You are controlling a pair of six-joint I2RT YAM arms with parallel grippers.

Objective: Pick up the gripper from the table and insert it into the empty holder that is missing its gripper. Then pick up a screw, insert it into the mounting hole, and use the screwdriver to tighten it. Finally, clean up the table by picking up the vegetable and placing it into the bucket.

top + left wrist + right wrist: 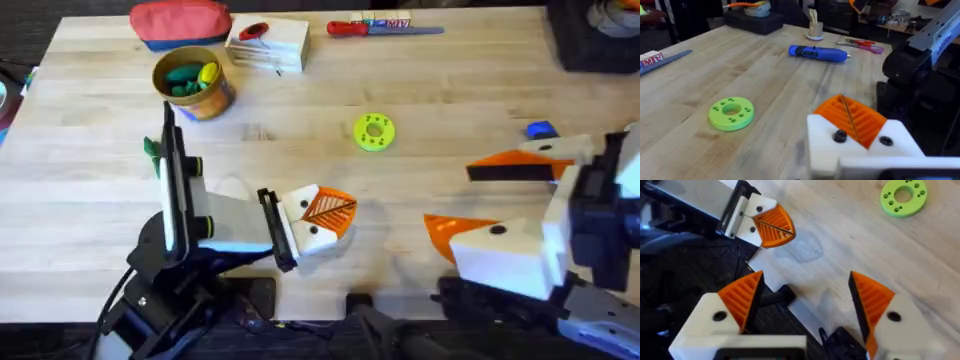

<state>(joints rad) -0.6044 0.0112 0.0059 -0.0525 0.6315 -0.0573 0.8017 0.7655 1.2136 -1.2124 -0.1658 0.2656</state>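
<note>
Nearest you, the left tool (318, 215) is closed, its two orange pads pressed flat together with nothing between them. The right tool (478, 200) stands wide open just beside it, high over the worktop (450, 90). That is your first risk: the two tools are close, so a sideways reach by either arm could knock one into the other.

A dark-green scrap (150, 148) peeks out beside the left arm. It may be the vegetable, but you cannot be sure, and that arm could sweep it off the edge.

Further out lies the green disc (374, 131). Beyond it, to the right, is the blue screwdriver (817, 53), lying on its side. It looks round, so a glancing touch may roll it.

At the far left the bucket (215, 98) already holds a green piece (183, 80) and a yellow piece (208, 73).

Count: two tools, four orange pads, one disc, one blue screwdriver, one bucket, one red-handled screwdriver (350, 28), one red pouch (180, 20), one white box (268, 45).
</note>
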